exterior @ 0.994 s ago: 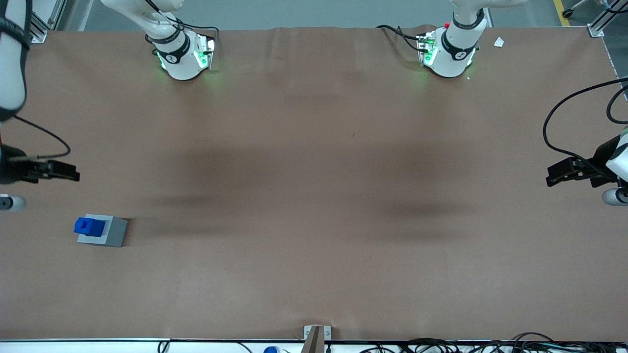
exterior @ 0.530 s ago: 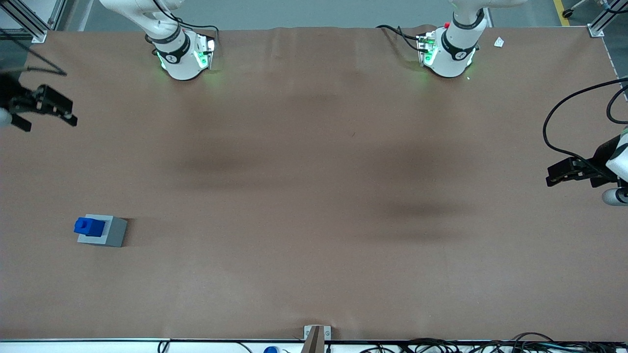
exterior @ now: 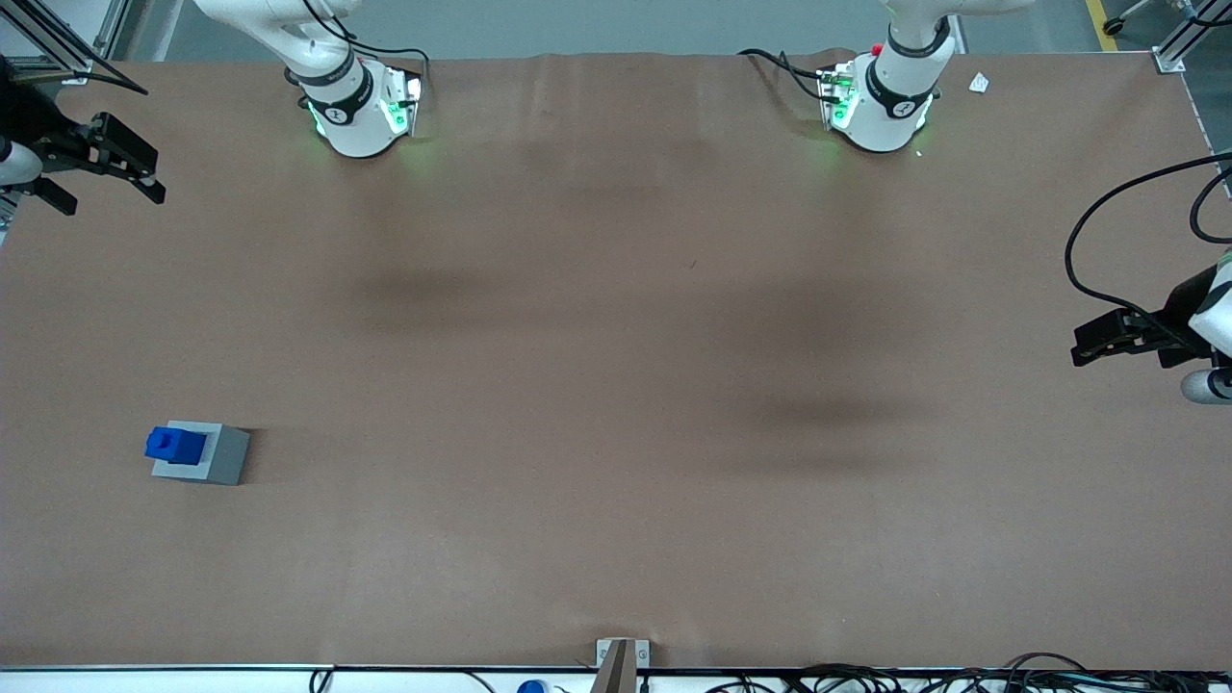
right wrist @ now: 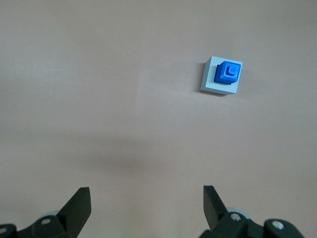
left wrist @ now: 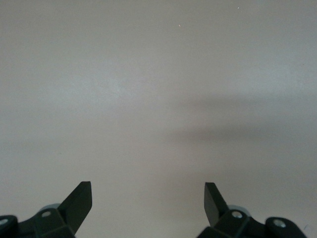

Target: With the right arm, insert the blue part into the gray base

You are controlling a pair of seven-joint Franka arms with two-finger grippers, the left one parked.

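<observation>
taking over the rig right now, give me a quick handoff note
Claw: open, empty, raised away from the work, farther from the front camera than the blocks, at the working arm's end of the table.
Blue part: sitting in the top of the gray base, toward one edge of it, both on the table.
Done: insertion appears complete, part released.
Left: confirm it is fully seated; nothing else evident.

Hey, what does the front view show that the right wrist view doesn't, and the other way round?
Only the front view shows the two arm bases and the whole table, with the gripper high and away from the blocks, toward the working arm's end. Only the right wrist view shows the raised knob on top of the blue part and the gripper's fingers spread open and empty. Both show the blue part sitting in the gray base.
</observation>
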